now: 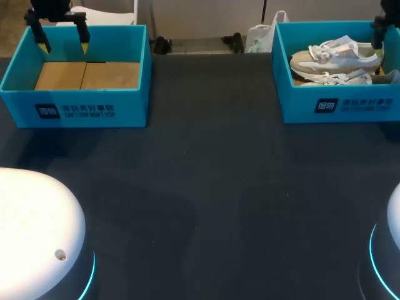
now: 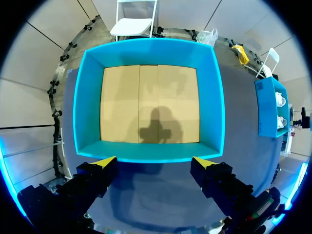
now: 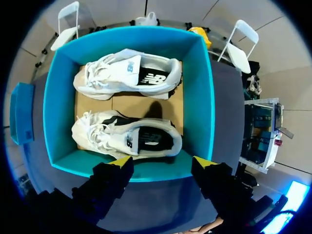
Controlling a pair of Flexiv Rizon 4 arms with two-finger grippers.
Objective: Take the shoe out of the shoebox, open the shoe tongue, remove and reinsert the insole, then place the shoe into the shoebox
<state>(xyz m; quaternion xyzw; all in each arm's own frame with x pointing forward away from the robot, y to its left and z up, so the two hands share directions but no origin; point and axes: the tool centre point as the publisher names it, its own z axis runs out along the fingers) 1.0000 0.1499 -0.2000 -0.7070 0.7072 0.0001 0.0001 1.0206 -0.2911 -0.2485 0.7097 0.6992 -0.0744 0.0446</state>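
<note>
Inside the open teal cardboard shoebox (image 3: 199,97), a white lace-up mesh sneaker (image 3: 127,139) is seen beside its twin (image 3: 129,75); the right pincer (image 3: 162,163) is held over the shoebox's near wall, fingers apart and empty. The sneaker is judged light and soft-sided, best gripped across the firmer heel collar, not the laces. The left pincer (image 2: 153,161), likewise spread, is held well away from the shoebox.
</note>
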